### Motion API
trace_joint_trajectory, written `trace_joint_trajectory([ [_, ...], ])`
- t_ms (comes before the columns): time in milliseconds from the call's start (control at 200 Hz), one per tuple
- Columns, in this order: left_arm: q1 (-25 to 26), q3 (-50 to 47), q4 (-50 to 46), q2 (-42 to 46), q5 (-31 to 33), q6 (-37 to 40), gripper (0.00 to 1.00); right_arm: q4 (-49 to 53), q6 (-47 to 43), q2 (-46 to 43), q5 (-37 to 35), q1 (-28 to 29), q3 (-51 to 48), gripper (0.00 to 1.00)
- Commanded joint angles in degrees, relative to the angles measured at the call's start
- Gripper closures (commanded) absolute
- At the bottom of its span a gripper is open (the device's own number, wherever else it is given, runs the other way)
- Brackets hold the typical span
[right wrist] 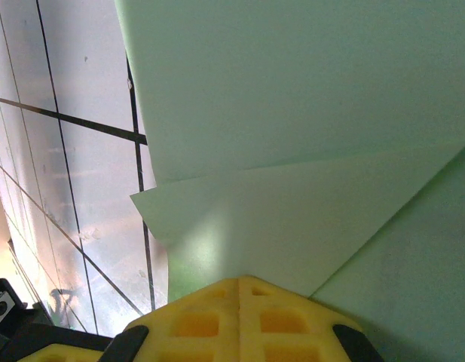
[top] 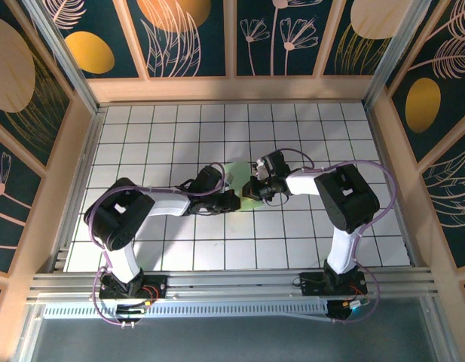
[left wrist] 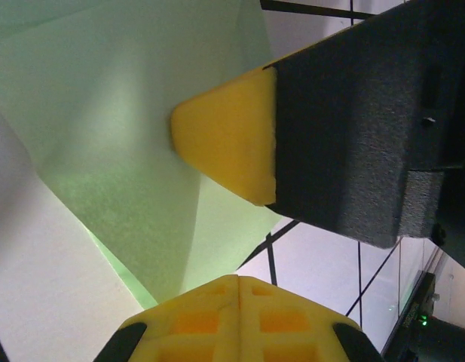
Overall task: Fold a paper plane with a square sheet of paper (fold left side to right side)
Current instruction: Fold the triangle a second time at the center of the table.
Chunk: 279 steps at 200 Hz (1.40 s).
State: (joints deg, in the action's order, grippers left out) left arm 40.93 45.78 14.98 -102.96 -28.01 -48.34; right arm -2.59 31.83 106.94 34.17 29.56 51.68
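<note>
Closest to the left wrist lens, the left gripper (left wrist: 238, 296) has its yellow foam jaws pressed together on nothing, the tip apparently bearing down on the sheet of paper (left wrist: 119, 136). The right gripper (left wrist: 221, 139) meets it from 2 o'clock, likewise shut and empty, its blunt wedge touching the same sheet. In the right wrist view that gripper (right wrist: 238, 294) sits at 6 o'clock with a pale triangular flap just beyond its tip, slanted edges running toward 3 o'clock. From above, both tips converge on the paper (top: 236, 171) at the middle of the white grid table (top: 353, 151), the left arm reaching in from 8 o'clock, the right from 3 o'clock. The sheet is thin, matt, slightly translucent green, already layered in angled folds. Judged from this, a fold is being pressed flat; next, one tip should pin while the other slides along the crease without dragging the light paper.
</note>
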Motion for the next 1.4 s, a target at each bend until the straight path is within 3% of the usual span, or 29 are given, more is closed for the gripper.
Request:
trace_joint_trajectory([
  [0, 0.28, 0.89, -0.01, -1.7, 0.08, -0.03, 1.0, 5.04, -1.68, 1.43, -3.59, 0.76, -0.98, 1.0],
  [881, 1.47, -2.13, -5.02, -1.3, 1.44, 3.75, 1.0, 6.12, -2.66, 1.7, -4.6, 0.76, -0.75, 1.0],
  [1391, -0.19, -2.97, -3.95, 7.98, 2.87, 1.75, 1.0, 5.87, -2.61, 1.19, -4.29, 0.77, -1.19, 1.0],
])
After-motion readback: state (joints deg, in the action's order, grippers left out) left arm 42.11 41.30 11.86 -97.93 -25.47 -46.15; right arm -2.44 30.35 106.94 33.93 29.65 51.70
